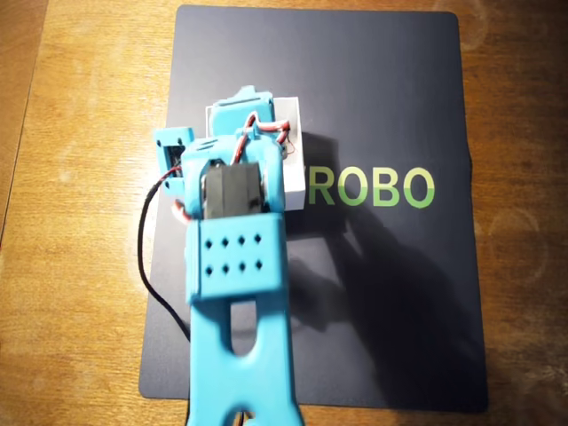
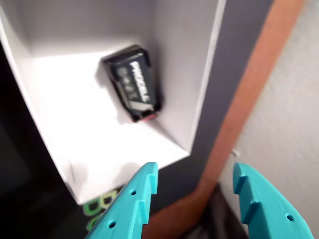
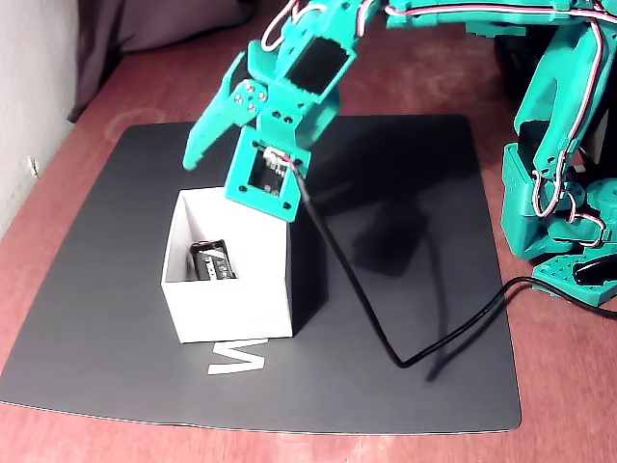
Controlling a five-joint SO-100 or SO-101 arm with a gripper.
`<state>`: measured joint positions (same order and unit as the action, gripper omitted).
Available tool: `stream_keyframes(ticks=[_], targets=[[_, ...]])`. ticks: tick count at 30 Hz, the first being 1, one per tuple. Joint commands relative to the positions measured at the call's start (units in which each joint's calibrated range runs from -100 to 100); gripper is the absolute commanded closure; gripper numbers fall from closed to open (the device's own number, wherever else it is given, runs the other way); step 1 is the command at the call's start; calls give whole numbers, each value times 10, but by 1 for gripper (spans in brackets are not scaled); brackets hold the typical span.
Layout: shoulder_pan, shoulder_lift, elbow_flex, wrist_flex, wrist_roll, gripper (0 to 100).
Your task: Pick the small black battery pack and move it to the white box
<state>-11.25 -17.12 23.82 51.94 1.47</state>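
The small black battery pack [image 2: 132,83] lies on the floor of the white box [image 2: 182,59], near one wall. In the fixed view the battery pack [image 3: 212,262] rests inside the open-topped box [image 3: 231,311]. My teal gripper [image 2: 195,172] is open and empty, with its fingers apart above the box's edge. In the fixed view the gripper [image 3: 205,147] hangs just above the box's far rim and touches nothing. In the overhead view the arm [image 1: 235,191] covers most of the box [image 1: 295,164], hiding the battery pack.
The box stands on a dark mat [image 3: 405,241] with green "ROBO" lettering [image 1: 373,188], on a wooden table [image 1: 80,177]. A black cable [image 3: 376,328] loops over the mat to the right of the box. The arm's base [image 3: 559,193] stands at the right edge in the fixed view.
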Motion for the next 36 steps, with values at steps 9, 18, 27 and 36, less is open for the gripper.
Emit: stream_keyframes(ticks=[9,18,27,36], targets=[[12,-206,-6,198,-37,82],[88,-386,196,209,-33,82],[113,-565,351,214,-36,82],[112,-655,464,214,-36,83]])
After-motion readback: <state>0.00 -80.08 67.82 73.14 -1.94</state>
